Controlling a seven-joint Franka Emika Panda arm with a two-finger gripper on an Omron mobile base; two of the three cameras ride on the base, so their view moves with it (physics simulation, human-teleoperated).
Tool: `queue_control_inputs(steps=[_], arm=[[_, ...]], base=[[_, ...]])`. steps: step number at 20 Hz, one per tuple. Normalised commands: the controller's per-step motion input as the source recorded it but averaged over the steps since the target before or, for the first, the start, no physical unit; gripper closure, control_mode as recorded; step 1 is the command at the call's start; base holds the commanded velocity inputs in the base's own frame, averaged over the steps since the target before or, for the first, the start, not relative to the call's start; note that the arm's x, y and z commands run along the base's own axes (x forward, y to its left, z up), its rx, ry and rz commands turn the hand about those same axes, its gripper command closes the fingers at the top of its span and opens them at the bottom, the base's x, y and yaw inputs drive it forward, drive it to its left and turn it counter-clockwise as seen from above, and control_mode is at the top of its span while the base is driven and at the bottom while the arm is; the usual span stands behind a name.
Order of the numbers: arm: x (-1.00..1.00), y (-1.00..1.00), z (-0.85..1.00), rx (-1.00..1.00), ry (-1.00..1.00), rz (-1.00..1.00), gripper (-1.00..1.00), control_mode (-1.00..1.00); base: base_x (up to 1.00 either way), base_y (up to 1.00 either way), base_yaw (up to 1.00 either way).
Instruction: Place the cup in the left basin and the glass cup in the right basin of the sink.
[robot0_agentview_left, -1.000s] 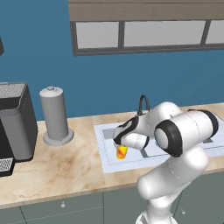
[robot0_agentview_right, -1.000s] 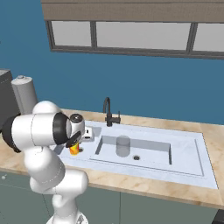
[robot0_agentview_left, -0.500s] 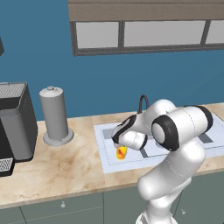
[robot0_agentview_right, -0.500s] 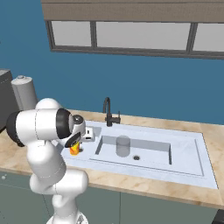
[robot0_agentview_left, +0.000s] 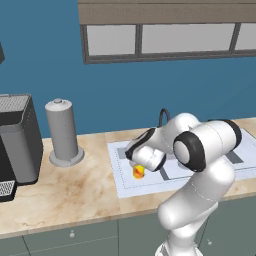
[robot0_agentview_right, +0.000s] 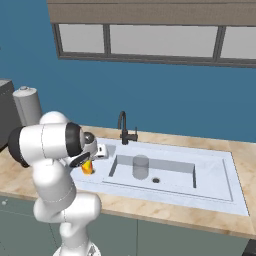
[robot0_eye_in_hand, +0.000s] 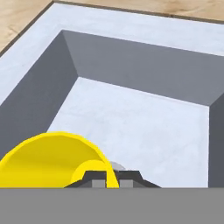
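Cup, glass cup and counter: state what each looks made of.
Cup: opaque glossy yellow with red-orange splashes, probably plastic or glazed ceramic. Glass cup: grey and see-through, likely glass. Counter: beige with veined mottling, marble-like stone, smooth finish.

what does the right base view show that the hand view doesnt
The right base view alone gives the glass cup standing in the right basin, the black faucet, the window and the tall grey cylinder on the counter.

The hand view alone looks straight down into the left basin, onto its bare floor and walls, with the fingers shut on the near rim of the cup and its yellow inside showing.

Both share the yellow cup, the pale sink rim and the marbled counter.
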Motion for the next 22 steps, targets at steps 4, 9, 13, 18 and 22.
queue_control_inputs(steps=[4, 9, 13, 18, 22], arm=[[0.0, 0.0, -0.07, 0.0, -0.13, 0.0, 1.0, -1.0], [0.0, 0.0, -0.3, 0.0, -0.11, 0.0, 1.0, -1.0], [0.0, 0.0, -0.37, 0.0, -0.08, 0.0, 1.0, -1.0], [0.0, 0.0, -0.35, 0.0, -0.07, 0.0, 1.0, -1.0], [0.0, 0.0, -0.3, 0.0, -0.03, 0.0, 1.0, -1.0]], base=[[0.0, 0.0, 0.0], [0.0, 0.0, 0.0], [0.0, 0.0, 0.0], [0.0, 0.0, 0.0], [0.0, 0.0, 0.0]])
